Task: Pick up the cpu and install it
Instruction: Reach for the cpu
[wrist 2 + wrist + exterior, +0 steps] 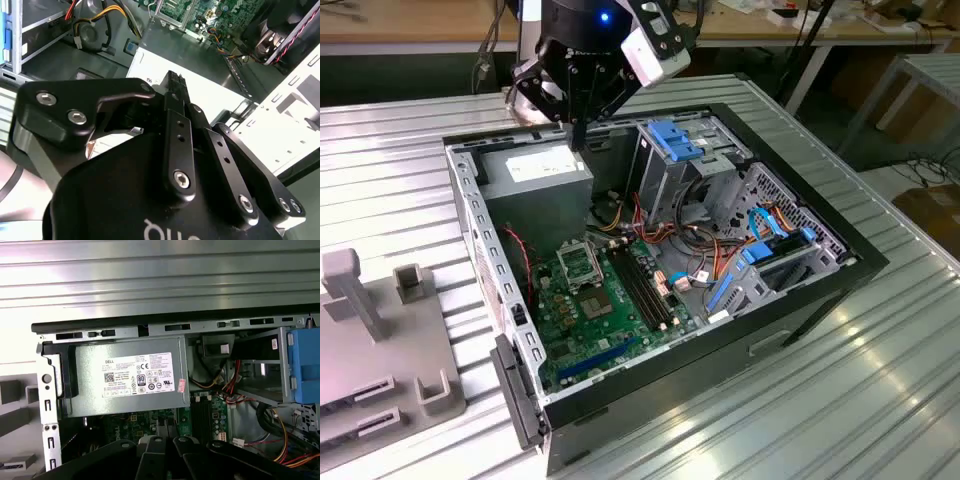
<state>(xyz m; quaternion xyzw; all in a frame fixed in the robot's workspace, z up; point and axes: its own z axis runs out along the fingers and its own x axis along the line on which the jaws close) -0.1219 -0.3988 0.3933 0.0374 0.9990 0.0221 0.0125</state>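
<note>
In the exterior view my gripper [578,138] hangs over the far end of the open computer case [865,262], just above the grey power supply [545,165]. Its black fingers [172,82] are shut together, and I see nothing between them. The green motherboard [610,315] lies on the case floor with the socket and its metal frame. The duller grey block [611,300] beside the frame is the socket. The cpu is out of view. The first wrist view looks down on the power supply [125,377] and a strip of motherboard [150,422].
A drive cage with blue latches [675,140] stands at the exterior view's right of the gripper, with bundled cables [705,245] below it. A grey fixture [370,340] with slots sits outside the case at the exterior view's left. The case rests on a ribbed metal table [880,380].
</note>
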